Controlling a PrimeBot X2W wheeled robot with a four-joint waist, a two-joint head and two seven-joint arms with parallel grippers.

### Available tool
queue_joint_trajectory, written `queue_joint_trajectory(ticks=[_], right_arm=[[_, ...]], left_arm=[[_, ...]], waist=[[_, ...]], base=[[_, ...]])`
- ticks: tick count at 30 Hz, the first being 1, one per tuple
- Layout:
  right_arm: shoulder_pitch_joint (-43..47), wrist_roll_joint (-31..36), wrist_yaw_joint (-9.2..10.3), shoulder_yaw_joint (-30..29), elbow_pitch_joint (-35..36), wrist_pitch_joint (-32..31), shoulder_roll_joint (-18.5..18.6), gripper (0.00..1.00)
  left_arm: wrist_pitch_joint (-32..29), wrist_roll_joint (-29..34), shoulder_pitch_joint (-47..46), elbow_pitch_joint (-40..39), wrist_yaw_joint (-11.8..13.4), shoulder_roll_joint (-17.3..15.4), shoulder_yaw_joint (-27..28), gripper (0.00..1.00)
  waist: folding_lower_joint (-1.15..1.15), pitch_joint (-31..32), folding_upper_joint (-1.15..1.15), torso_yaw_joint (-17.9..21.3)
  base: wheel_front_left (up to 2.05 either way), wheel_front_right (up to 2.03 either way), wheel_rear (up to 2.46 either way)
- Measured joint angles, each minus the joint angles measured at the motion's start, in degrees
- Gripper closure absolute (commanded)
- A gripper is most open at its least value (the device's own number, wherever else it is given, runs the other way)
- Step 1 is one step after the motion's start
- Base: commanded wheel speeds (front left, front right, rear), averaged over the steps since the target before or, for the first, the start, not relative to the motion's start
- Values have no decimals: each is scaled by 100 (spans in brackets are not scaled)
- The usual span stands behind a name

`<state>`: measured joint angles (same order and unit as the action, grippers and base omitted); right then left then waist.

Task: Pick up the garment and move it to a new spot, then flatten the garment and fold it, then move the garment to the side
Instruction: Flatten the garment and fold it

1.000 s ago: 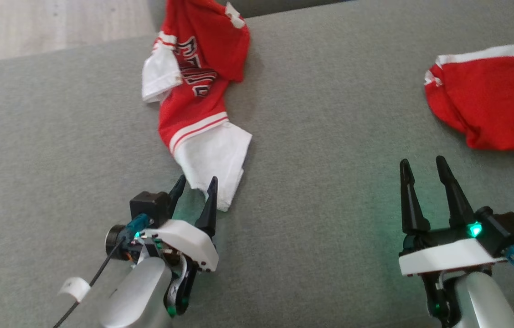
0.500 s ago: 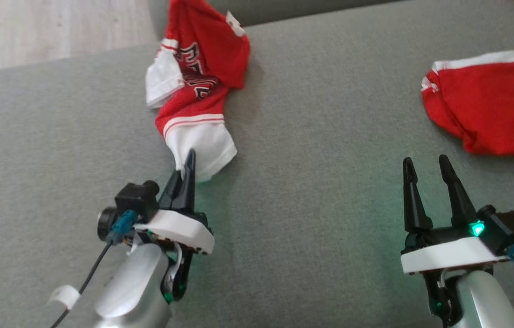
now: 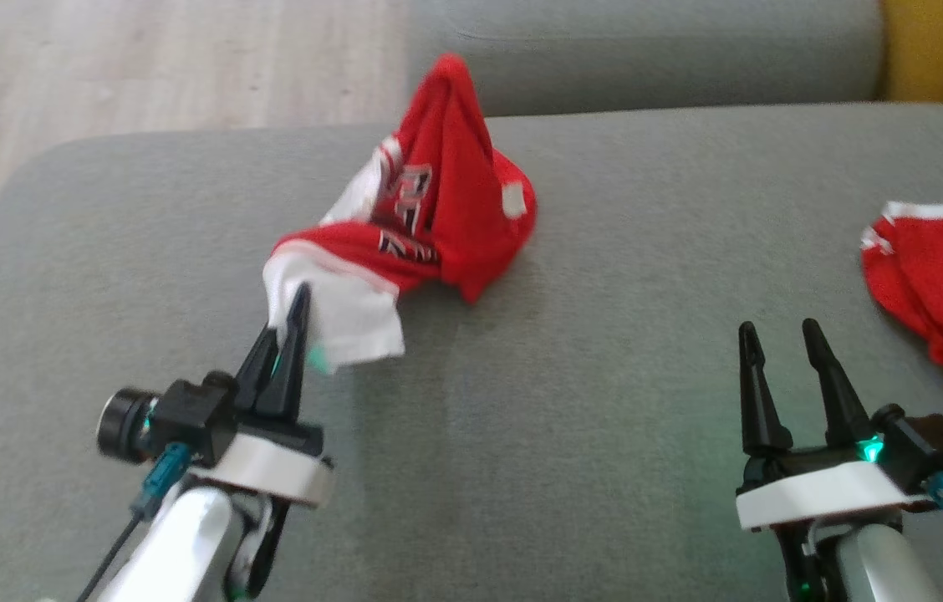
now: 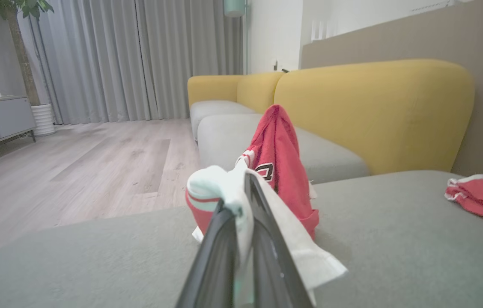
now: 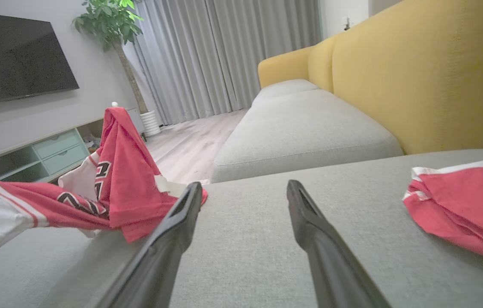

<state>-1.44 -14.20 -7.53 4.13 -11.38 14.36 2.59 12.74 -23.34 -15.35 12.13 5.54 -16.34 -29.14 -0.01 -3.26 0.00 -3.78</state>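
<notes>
Pinching the jersey [image 3: 446, 209] by its white hem, left gripper [image 3: 294, 308], open a second ago, is now clamped. Cloth bunches just ahead of the fingertips, its far end on the cushion [image 3: 605, 376]. Pick-up looks begun. Right gripper [image 3: 777, 334] is wide and empty, with a second garment [image 3: 940, 284] beyond it.

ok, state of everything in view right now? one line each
jersey: bunched, white end clamped and raised, rest on the cushion
left gripper: shut on the jersey's white end
right gripper: open, empty
red garment: crumpled, lying on the cushion at the right, untouched
</notes>
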Motion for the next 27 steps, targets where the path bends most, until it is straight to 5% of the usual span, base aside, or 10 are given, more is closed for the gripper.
queue_joint_trajectory(ticks=[5, 6, 7, 8, 9, 21, 27], right_arm=[[1, -10, 0, 54, -38, 0, 0, 0], [1, -10, 0, 59, -43, 0, 0, 0], [1, -11, 0, 63, -45, 0, 0, 0], [0, -19, 0, 68, -46, 0, 0, 0], [1, -35, 0, 70, -49, 0, 0, 0], [-3, 68, 0, 21, -53, 0, 0, 0], [-36, 289, 0, 102, -56, 0, 0, 0]], left_arm=[[-804, 8, 460, -75, -24, -381, -145, 100], [-943, 8, 565, -35, -24, -442, -215, 91], [-1066, 8, 658, 21, -24, -471, -259, 65], [-1168, 8, 742, 92, -23, -485, -288, 9], [-1216, 8, 804, 151, -13, -487, -316, 0], [-40, 74, 436, 179, 689, -5, 68, 0], [123, 186, 391, 153, 757, 225, 134, 0]], waist=[[0, 133, 0, -295], [0, 153, 0, -334], [0, 168, 0, -363], [0, 178, 0, -385], [0, 181, 0, -399], [1, 23, 0, -472], [1, -73, 0, -604]], base=[[0, 0, 0], [0, 0, 0], [0, 0, 0], [0, 0, 0], [0, 0, 0], [0, 0, 0], [0, 0, 0]])
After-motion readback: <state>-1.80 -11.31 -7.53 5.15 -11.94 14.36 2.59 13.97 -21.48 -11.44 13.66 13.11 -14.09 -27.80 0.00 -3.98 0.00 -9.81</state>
